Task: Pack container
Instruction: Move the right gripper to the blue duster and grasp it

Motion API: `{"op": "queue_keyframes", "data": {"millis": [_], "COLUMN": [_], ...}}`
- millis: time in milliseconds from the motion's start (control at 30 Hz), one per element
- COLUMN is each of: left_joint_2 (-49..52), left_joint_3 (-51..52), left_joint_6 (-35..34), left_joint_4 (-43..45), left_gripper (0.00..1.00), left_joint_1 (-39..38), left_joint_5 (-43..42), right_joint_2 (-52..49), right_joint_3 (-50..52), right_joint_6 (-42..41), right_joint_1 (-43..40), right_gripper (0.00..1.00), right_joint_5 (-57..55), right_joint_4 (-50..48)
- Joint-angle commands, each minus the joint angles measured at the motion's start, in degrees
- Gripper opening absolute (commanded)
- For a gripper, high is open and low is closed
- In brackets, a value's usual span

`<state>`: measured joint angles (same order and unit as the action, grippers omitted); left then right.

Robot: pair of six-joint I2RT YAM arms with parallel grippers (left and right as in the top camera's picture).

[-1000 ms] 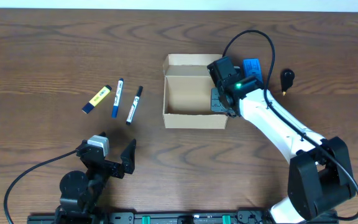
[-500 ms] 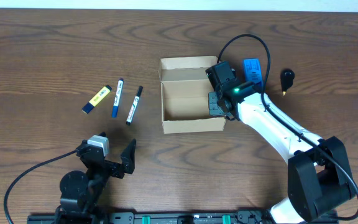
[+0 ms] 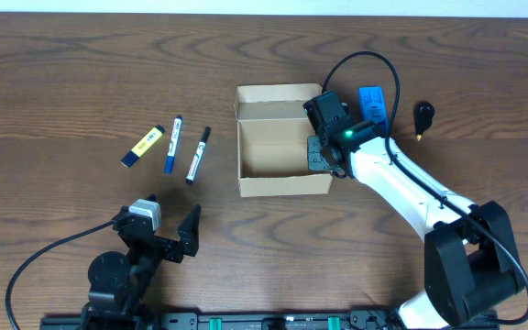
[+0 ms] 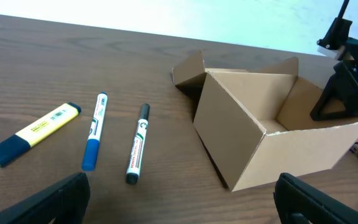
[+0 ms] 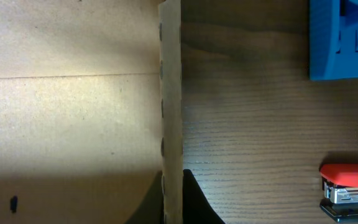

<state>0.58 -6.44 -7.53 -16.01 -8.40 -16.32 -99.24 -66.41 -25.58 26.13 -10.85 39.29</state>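
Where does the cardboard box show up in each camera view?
Overhead: cardboard box at centre, right of the pens.
Left wrist: box in right half, top open.
Right wrist: box fills left half, wall edge-on.
Shared landmark: right gripper astride the box's right wall.

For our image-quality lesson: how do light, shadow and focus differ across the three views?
Overhead: even light, sharp throughout. Left wrist: container inside shaded, left gripper's fingers blurred and dark at the bottom corners. Right wrist: bright band across the cardboard, deep shadow below; stapler sharp.
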Motion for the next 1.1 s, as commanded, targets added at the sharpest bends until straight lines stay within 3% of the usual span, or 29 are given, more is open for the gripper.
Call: {"op": "queue_keyframes", "data": {"millis": [0, 33, 133, 167, 433, 567, 767, 1067], "left_joint_2": [-0.3, -0.3, -0.3, -0.3, -0.3, -0.3, -0.3, -0.3], "left_joint_3": [1.4, 1.4, 1.4, 1.4, 1.4, 1.4, 1.4, 1.4], "left_joint_6": [-0.2, -0.2, -0.2, -0.2, -0.2, -0.2, -0.2, -0.2], "left_joint_4": [-0.1, -0.1, -0.1, -0.1, -0.1, -0.1, -0.1, -0.1], "left_gripper": [0.95, 0.95, 0.96, 0.95, 0.95, 0.95, 0.96, 0.95], "left_joint_1": [0.2, 0.2, 0.2, 0.2, 0.2, 0.2, 0.2, 0.2], "left_joint_5": [0.0, 0.0, 0.0, 0.0, 0.0, 0.0, 0.0, 0.0], "right_joint_2": [1.4, 1.4, 1.7, 2.0, 14.0, 22.3, 30.7, 30.9], "right_joint_3": [0.5, 0.5, 0.1, -0.3, -3.0, -3.0, -3.0, -2.8], "right_joint_6": [-0.5, -0.5, -0.5, -0.5, 1.0, 1.4, 8.6, 16.8], "right_joint_1": [0.6, 0.6, 0.5, 0.5, 0.1, -1.3, -7.3, -15.1], "right_gripper": [0.43, 0.56, 0.76, 0.78, 0.83, 0.95, 0.99, 0.99], "right_joint_5": [-0.5, -0.5, 0.7, 1.6, 2.9, 0.9, 1.0, 2.5], "right_joint_4": [-0.1, -0.1, 0.2, 0.3, 2.8, 7.0, 14.7, 17.2]}}
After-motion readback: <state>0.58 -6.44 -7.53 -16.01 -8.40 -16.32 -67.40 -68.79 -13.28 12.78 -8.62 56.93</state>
